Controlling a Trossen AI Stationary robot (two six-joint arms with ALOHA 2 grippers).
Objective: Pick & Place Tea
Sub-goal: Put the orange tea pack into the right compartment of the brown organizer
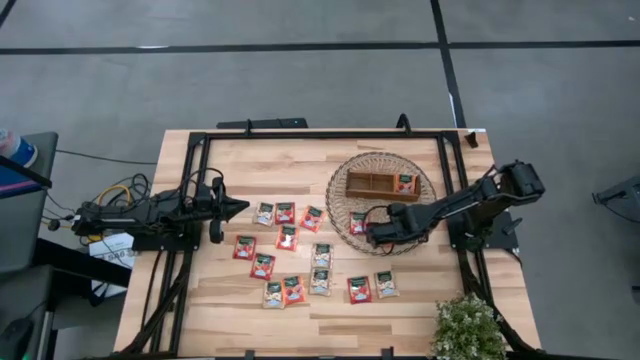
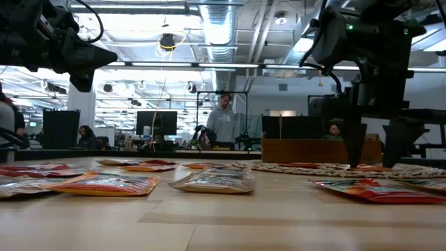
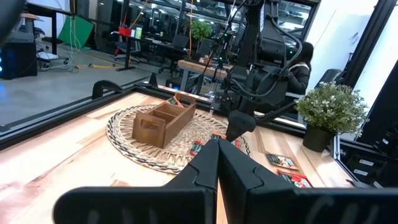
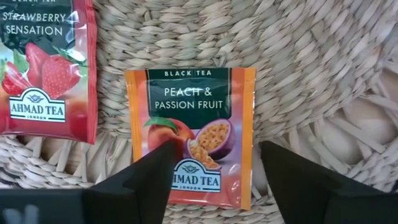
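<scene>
1. Right gripper [image 4: 211, 177] hangs over the near edge of the mat [image 1: 345, 200], fingers spread and empty, straddling an orange peach sachet [image 4: 191, 140] that lies flat on the weave.
2. Fingers point down, one each side of the sachet; this stance suits pinching a thin flat packet from above.
3. A red strawberry sachet [image 4: 46, 65] lies just beside the peach one, also on the mat.
4. Tray [image 1: 380, 184] sits on the mat's centre, beyond the gripper; one sachet [image 1: 406, 183] already rests in its right compartment.
5. Other sachets [image 1: 287, 237] lie scattered flat on the table [image 1: 420, 300] between the two arms, some touching or nearly so, which leaves little room for the fingers between those.
6. Left gripper [image 1: 240, 207] waits at the table's left side, raised, fingers pressed together, holding nothing.
7. Judgement: the peach sachet is either just released or about to be picked; the frames do not settle which.
</scene>
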